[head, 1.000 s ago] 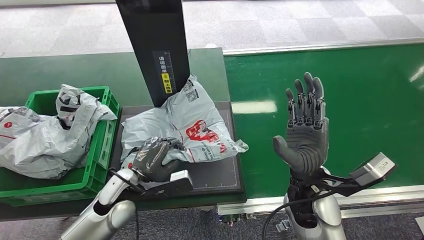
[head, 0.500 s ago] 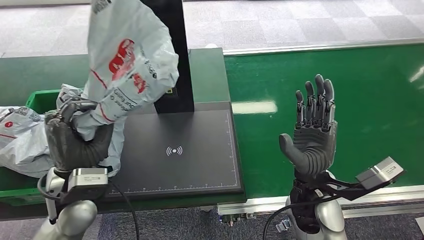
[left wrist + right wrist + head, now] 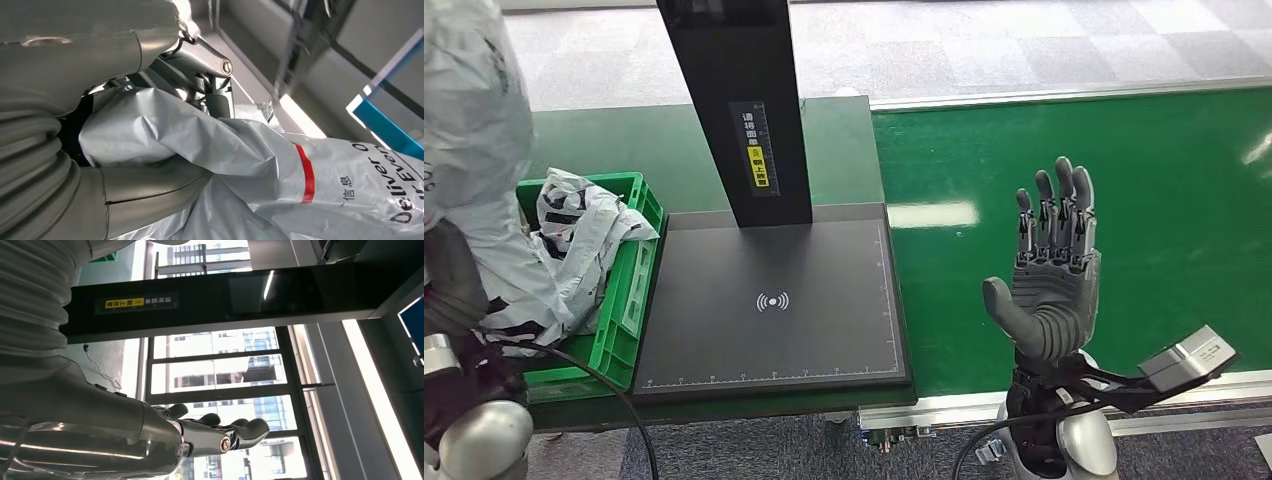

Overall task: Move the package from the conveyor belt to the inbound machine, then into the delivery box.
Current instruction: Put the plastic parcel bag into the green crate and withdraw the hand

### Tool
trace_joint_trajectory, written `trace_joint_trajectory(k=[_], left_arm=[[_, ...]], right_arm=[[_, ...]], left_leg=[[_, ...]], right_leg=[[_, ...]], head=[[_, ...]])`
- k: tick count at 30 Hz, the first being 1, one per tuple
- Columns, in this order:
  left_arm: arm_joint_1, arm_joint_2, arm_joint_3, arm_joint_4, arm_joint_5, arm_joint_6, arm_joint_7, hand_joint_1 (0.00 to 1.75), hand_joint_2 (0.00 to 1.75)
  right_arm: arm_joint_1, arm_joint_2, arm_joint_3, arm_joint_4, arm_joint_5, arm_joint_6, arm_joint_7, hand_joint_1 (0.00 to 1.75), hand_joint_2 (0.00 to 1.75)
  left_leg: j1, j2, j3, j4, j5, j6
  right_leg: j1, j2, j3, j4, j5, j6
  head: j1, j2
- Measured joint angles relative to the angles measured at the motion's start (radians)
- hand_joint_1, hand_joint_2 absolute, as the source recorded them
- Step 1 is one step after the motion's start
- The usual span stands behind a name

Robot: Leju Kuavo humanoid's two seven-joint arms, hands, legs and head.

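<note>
Left hand: the left hand sits at the far left edge of the head view, dark and partly cut off. The left wrist view shows its thumb and fingers closed around a bunched fold of the package.
Package: the grey plastic package rises from the left hand, held up high in the air. It hangs over the near-left part of the delivery box and touches no surface that can be seen. In the left wrist view it carries a red stripe and dark printed lettering.
Delivery box: the green delivery box stands just right of the left hand. Other crumpled grey bags lie inside it, heaped above its rim.
Inbound machine: the flat black plate of the inbound machine lies to the right of the box, touching or almost touching its side. It bears a small white signal mark. A black upright column stands at its far edge, with a yellow label on its face.
Table: the dark green table carries the box and the machine.
Conveyor belt: the bright green conveyor belt runs just right of the machine, under and beyond the right hand.
Right hand: the right hand is raised over the near part of the belt, well apart from the package. Its palm is turned toward the head camera, its fingers are straight and close together, and it holds nothing.
</note>
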Motion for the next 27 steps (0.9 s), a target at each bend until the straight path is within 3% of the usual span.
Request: trace_joint_trajectory(k=[10,18,27], left_arm=[[-0.065,0.008,0.154,0.062,-0.084,-0.043,0.092,1.75,1.75],[-0.186,0.054,0.213,0.318,-0.240,-0.145,0.214,1.75,1.75],[-0.220,0.059,0.204,0.557,-0.412,-0.271,0.327,1.75,1.75]], right_arm=[[0.001,0.000,0.000,0.000,0.001,-0.001,-0.001,0.00,1.75],[0.012,0.000,0.000,-0.017,0.004,-0.012,0.001,0.00,1.75],[0.020,0.000,-0.001,-0.033,0.016,0.007,0.012,0.00,1.75]], left_leg=[[0.000,0.000,0.000,0.000,0.000,0.000],[0.000,0.000,0.001,0.000,0.001,-0.001],[0.000,0.000,0.000,0.000,0.001,-0.001]], right_leg=[[0.000,0.000,0.000,0.000,0.000,0.000],[0.000,0.001,0.000,0.000,0.000,-0.001],[0.000,0.001,-0.001,0.000,0.000,-0.001]], head=[[0.000,0.000],[0.000,0.000],[0.000,0.000]])
